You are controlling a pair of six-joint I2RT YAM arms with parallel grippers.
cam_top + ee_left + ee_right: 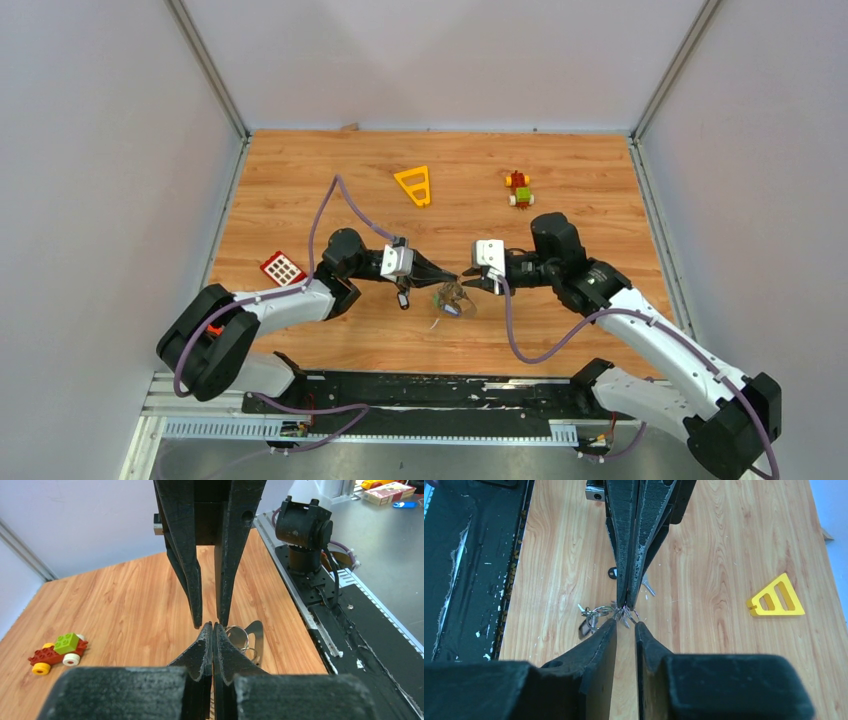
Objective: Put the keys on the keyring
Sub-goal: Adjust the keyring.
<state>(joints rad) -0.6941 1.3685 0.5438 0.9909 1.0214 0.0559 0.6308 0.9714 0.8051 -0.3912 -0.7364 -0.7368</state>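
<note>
**Grippers meet tip to tip over the keys**

Take the yellow triangle as the mark. The keys hang in a small bunch from the left gripper's tips, well away from the triangle on the side of the arm bases and a little to its right. In the right wrist view the bunch shows as thin wire rings with small blades fanning out. In the left wrist view, rings and a flat silver piece sit just right of the fingertips.

The left gripper reaches in from the triangle's near left, its fingers pressed flat together with no gap. The wire rings gather right at its tips. It is pinching one of them, though the tangle is too fine to be sure which.

The right gripper comes in from the opposite side. Its fingers stand slightly apart with a narrow slot of wood showing between them, and they hold nothing. The two sets of tips almost touch, directly above the bunch.

A toy car stands to the right of the triangle. A red keypad lies to its left, nearer the bases.
</note>
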